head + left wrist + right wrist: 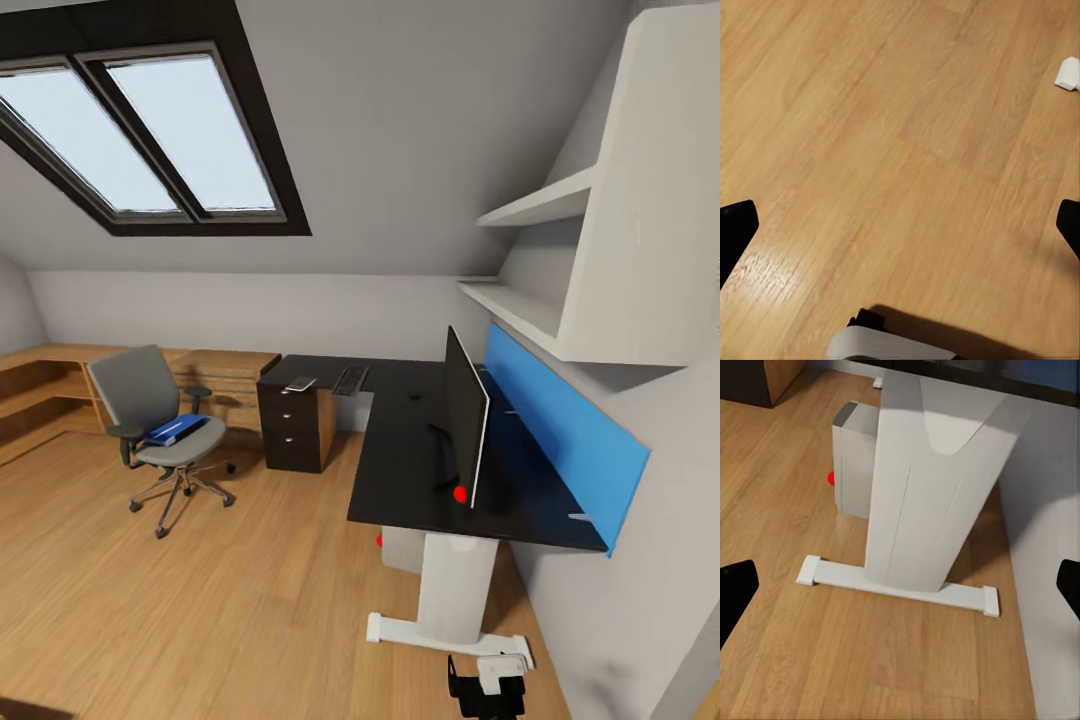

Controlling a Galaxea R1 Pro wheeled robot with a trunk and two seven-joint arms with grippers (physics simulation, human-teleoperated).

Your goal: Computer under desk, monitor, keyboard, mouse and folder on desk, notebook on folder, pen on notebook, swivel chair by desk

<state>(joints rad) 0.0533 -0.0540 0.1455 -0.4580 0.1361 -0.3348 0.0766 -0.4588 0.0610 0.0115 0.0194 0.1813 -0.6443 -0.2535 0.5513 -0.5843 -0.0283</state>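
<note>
The black-topped desk (400, 470) stands along the right wall on a white leg (455, 585) (930, 487). The monitor (466, 418) stands on it, seen edge-on. At the desk's far end lie the keyboard (350, 380) and the small mouse (414, 397). A pale flat item (300, 383), perhaps the notebook, rests above the drawers (290, 425). The pen is too small to make out. The grey computer (403, 548) (855, 461) sits under the desk. Left of the desk, the swivel chair (140, 395) carries the blue folder (175, 429). My left gripper (904, 225) and right gripper (904, 585) are open and empty, over the floor.
A low light-wood cabinet (60, 380) runs along the far left wall. White shelves (560, 310) and a blue panel (565, 430) hang above and behind the desk. Open wood floor (200, 600) lies between me and the chair. My right arm's end (490, 685) shows near the desk foot.
</note>
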